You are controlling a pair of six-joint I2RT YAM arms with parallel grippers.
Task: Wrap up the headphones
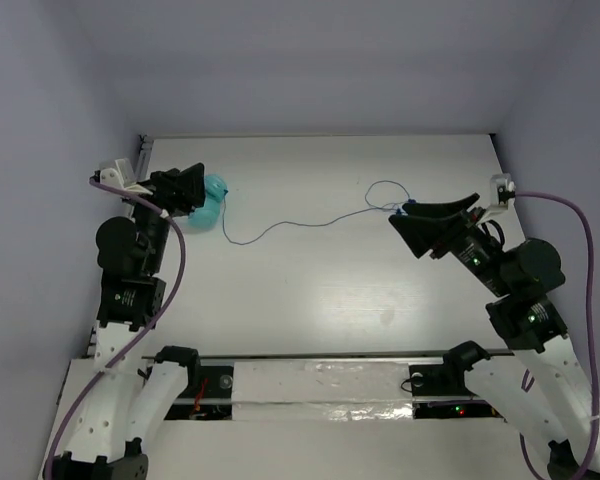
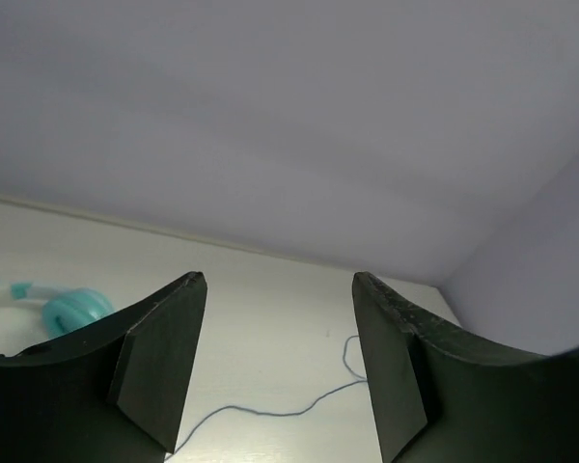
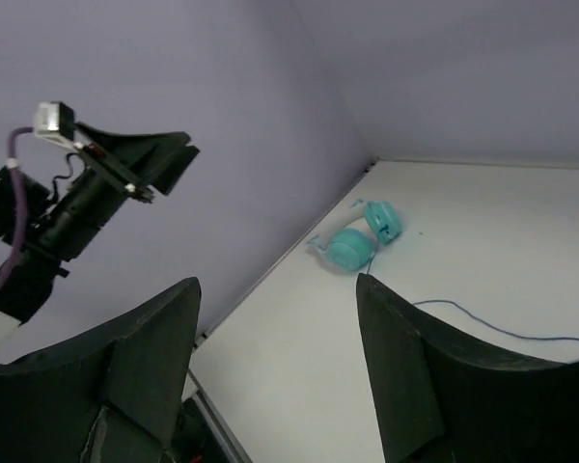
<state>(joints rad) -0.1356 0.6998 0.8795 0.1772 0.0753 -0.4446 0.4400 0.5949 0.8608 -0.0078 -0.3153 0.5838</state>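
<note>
Bearing table [image 1: 320, 290]: white, headphones [image 3: 352, 246] at its far-left corner.
left gripper [image 2: 280, 280]: spread wide, empty; hides half the headphones from overhead.
right gripper [image 3: 277, 283]: wide, empty.
headphones: teal, headband barely visible.
cord [image 1: 280, 228]: trails right; end lost beside right gripper.

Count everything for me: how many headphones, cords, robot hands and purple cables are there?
Headphones: 1
Blue cord: 1
End effectors: 2 (left end effector, right end effector)
Purple cables: 2
Total: 6
</note>
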